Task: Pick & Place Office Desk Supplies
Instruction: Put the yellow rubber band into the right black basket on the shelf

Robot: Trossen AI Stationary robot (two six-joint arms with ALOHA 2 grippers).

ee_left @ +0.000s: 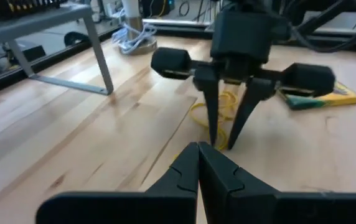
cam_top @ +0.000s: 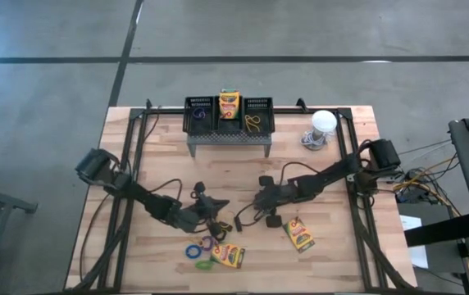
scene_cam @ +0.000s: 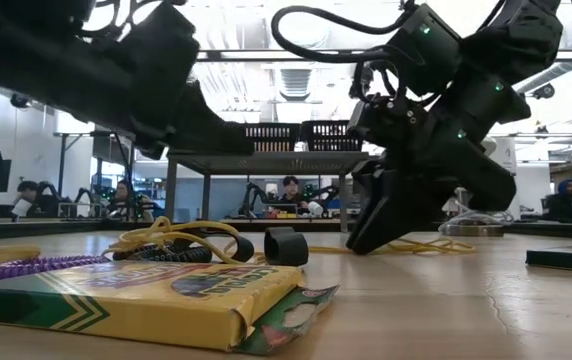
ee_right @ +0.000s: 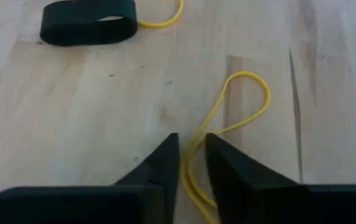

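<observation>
My right gripper (ee_right: 190, 142) is down on the wood at mid-table, closing on a thin yellow elastic loop (ee_right: 252, 93). In the left wrist view its fingers (ee_left: 210, 118) form a V over that loop (ee_left: 198, 115). My left gripper (ee_left: 198, 149) is shut and touches nothing, pointing at the right one from just to its left (cam_top: 216, 220). A black loop (ee_right: 88, 22) lies flat nearby. Blue (cam_top: 193, 251), purple (cam_top: 207, 243) and green (cam_top: 204, 265) loops lie by a crayon box (cam_top: 229, 256). Another box (cam_top: 298, 234) lies to the right. My right gripper is closing on the yellow loop's narrow end (ee_right: 195, 148) between its two fingertips, coming slanting down from the table's right. The strands run between the fingers. The loop's rounded far end (ee_right: 262, 87) lies slack on the table.
A grey perforated stand (cam_top: 228, 139) at the far edge carries three black mesh bins (cam_top: 199, 115); the middle bin holds a crayon box (cam_top: 229, 105) and the right one a yellow loop (cam_top: 254, 123). A white round-topped object (cam_top: 323, 123) stands far right. Bare wood lies between stand and grippers.
</observation>
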